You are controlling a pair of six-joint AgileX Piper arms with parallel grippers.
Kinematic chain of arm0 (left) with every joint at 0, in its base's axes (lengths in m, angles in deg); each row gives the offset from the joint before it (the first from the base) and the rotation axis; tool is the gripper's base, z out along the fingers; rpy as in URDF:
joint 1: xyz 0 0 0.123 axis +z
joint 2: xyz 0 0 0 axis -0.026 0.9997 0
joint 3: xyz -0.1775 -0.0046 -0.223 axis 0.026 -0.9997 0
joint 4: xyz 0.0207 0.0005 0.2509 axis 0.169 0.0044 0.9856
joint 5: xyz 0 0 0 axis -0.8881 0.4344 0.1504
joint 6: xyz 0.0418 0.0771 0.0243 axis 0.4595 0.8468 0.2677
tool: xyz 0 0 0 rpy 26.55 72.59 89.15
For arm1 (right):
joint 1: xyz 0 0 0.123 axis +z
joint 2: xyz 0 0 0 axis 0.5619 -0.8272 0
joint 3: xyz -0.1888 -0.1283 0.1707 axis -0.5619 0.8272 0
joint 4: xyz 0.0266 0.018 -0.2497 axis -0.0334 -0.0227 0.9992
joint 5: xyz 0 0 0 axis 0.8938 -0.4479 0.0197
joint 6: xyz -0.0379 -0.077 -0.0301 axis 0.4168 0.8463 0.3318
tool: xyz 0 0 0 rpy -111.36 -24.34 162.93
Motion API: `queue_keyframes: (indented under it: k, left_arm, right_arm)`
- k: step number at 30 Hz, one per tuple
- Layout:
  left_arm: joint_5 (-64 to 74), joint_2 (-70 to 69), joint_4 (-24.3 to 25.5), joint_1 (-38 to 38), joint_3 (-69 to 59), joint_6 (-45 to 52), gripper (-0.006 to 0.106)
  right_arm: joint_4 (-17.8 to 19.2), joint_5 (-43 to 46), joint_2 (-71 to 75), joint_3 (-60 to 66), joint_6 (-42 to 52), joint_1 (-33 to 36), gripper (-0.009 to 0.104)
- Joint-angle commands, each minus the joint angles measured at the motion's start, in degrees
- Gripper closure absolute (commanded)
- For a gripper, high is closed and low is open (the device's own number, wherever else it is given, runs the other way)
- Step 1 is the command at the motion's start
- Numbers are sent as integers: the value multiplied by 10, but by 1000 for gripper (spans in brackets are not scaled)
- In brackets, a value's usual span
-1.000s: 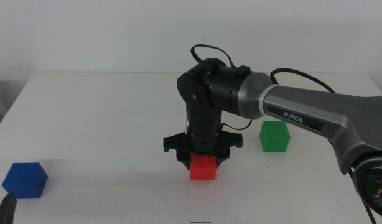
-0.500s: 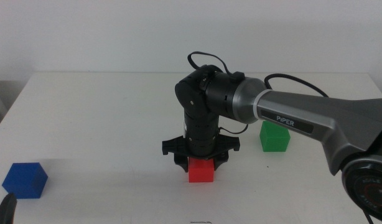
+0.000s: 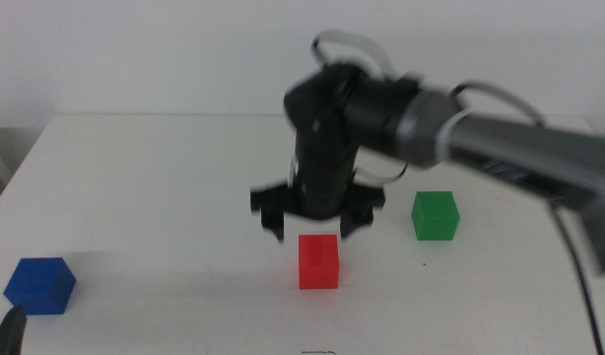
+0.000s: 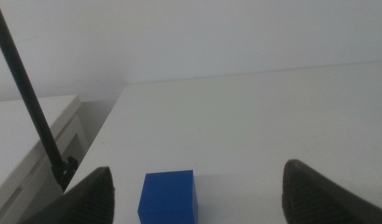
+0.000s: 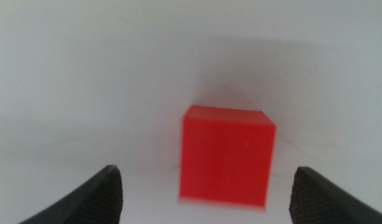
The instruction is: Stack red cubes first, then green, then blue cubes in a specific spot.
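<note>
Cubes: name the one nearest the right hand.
The red cube, directly below the open right hand. The green cube sits farther right, the blue cube far left.

White table [image 3: 135, 177] carries three cubes: blue cube [image 3: 40, 285] near left, red cube [image 3: 318, 261] centre, green cube [image 3: 435, 215] right.

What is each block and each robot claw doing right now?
red cube: resting on the table, let go
green cube: on the table, untouched
blue cube: on the table, untouched
right gripper: open, just above the red cube
left gripper: open, waiting by the blue cube
</note>
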Motion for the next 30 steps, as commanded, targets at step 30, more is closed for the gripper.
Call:
queue_keyframes:
  k: [30]
  left_arm:
    - [-48, -12, -8, -1, 2, -6, 10]
  right_arm:
    - [-3, -45, 127, 48, 233, -262, 1]
